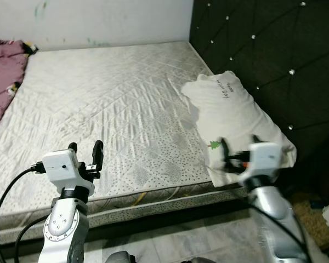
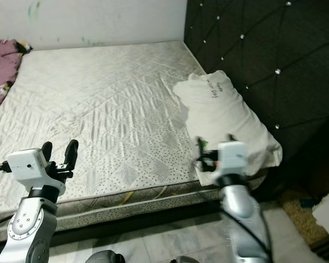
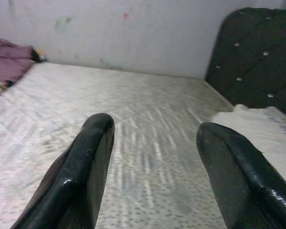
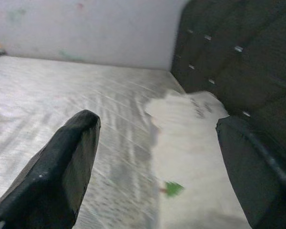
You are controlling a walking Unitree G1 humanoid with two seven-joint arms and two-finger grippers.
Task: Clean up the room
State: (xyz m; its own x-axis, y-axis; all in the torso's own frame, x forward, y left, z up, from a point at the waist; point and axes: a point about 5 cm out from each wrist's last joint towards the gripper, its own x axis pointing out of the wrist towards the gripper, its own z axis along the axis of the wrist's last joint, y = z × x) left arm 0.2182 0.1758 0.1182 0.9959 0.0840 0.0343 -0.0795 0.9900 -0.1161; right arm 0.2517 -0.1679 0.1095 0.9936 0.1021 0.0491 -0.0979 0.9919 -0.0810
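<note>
Far left, I've got a purple blanket [image 1: 1, 82] bunched up along the left edge of the mattress [image 1: 104, 104], up near the white wall [image 1: 98, 22]. My left gripper [image 1: 86, 149] hangs over the near edge of the mattress, fingers spread wide with nothing between them; on the left wrist camera both black fingers [image 3: 81, 176] frame bare quilted cover. Across the middle it's plain mattress, a grey patterned band running along the near side. Now to the right: a white pillow [image 1: 236, 120] lies along the right side of the mattress, against the dark tufted headboard [image 1: 274, 60], with small writing near its far end and a little green mark [image 1: 214, 145] at its near end. My right gripper [image 1: 238, 148] sits just over that near end, blurred, fingers parted wide and holding nothing.
</note>
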